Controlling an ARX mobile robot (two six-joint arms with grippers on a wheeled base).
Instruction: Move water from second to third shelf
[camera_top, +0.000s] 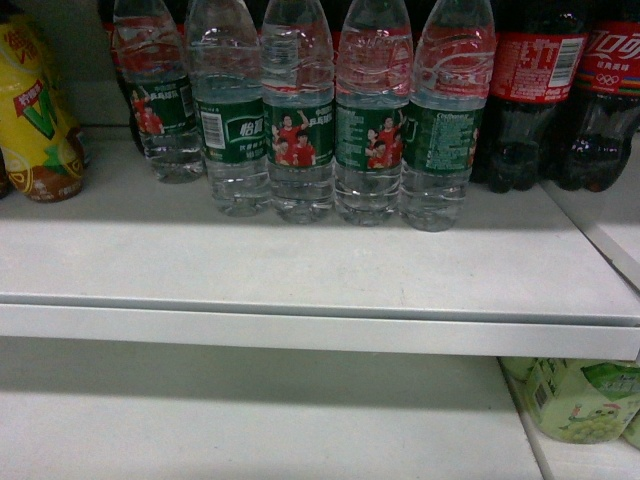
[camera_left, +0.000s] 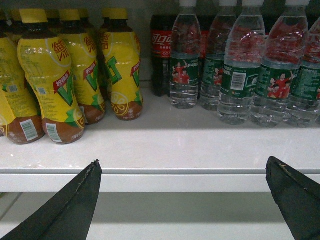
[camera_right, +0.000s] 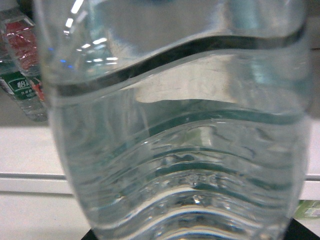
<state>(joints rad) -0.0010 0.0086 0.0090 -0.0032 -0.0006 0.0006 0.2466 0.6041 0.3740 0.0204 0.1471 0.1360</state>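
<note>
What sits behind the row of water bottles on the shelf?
Behind the water bottles, dark cola bottles show at the right in the head view, and one shows at the row's left in the left wrist view. More cola bottles show in part behind the row's middle.

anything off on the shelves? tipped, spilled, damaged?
Nothing stands out. The water bottles, cola bottles and yellow drink bottles stand upright on a dry shelf. One water bottle fills the right wrist view.
</note>
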